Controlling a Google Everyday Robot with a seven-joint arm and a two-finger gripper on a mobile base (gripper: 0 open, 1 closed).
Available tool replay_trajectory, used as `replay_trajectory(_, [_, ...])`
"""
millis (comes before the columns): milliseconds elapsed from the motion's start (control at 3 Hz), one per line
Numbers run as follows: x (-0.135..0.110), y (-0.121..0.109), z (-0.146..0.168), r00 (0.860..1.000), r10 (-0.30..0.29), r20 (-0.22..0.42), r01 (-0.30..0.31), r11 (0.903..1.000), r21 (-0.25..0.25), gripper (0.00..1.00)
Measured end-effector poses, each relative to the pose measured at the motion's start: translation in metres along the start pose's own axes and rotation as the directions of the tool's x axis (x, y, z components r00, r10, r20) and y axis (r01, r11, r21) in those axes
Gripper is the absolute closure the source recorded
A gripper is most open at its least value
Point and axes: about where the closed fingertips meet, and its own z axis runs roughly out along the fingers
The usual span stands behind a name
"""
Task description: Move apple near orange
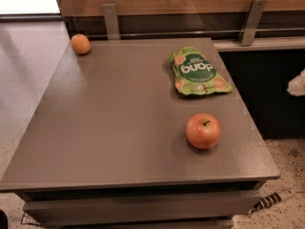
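Likely firm, roll-prone apple [203, 130] is sitting at four o'clock on the tabletop [109, 123], probably best grasped across its middle. The gripper is appearing only in part at the right edge, so I cannot tell its state.
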Motion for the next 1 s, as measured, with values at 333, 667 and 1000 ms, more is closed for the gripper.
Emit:
replay_trajectory(333, [0.026,0.029,0.018,0.991,0.042,0.126,-0.031,0.9961,-0.082,0.00])
replay_trajectory(667, [0.020,0.060,0.032,0.952,0.111,0.286,-0.060,0.9818,-0.180,0.00])
replay_trajectory(1000, [0.010,0.083,0.049,0.901,0.182,0.395,-0.080,0.9621,-0.261,0.00])
